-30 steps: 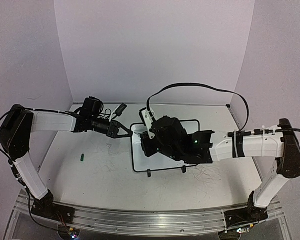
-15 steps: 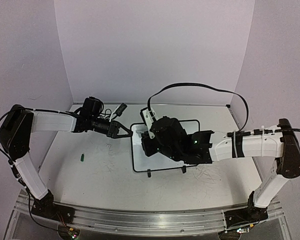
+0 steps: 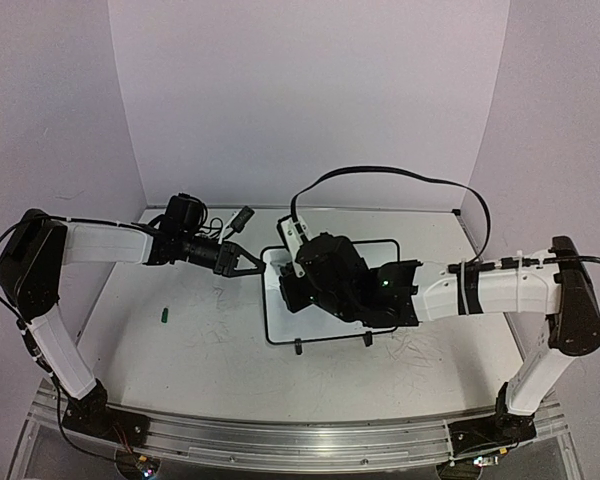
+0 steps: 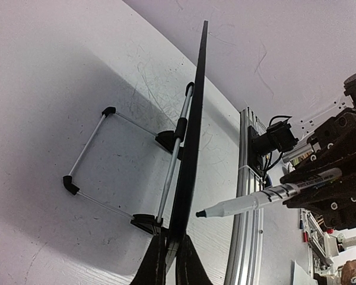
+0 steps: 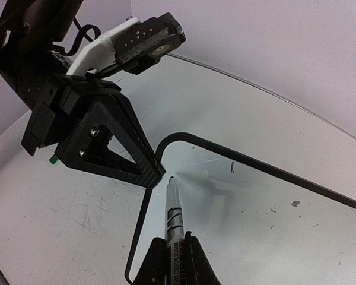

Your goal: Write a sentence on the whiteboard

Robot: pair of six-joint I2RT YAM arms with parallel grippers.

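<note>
While the whiteboard (image 3: 298, 325) stood near mid-table (image 3: 200, 345), propped on its wire stand (image 4: 169, 178) w/ two black feet (image 3: 298, 347) toward the arm bases, the L gripper (image 3: 252, 264) was pinched shut on the board's far-left corner, w/ the rim clamped between its fingers (image 4: 190, 270). R gripper (image 5: 171, 252) was closed on a marker (image 5: 174, 214). Cap was off and the barrel stuck out past the fingertips. Its dark tip pointed at the board face just inside that same corner, close beside the L fingertip. Tip-to-board contact couldn't be told: left wrist view put the tip just beside the face, right wrist view put it at the surface. One short dark stroke (image 5: 231, 168) sat on the white a little right of the tip. In top view the R wrist hung over the board's middle, hiding most of it. Small green item (image 3: 166, 316) lay on table left of board, well apart; too small to ID. Faint grey scribbles (image 3: 420, 350) marked table near-right of board.
</note>
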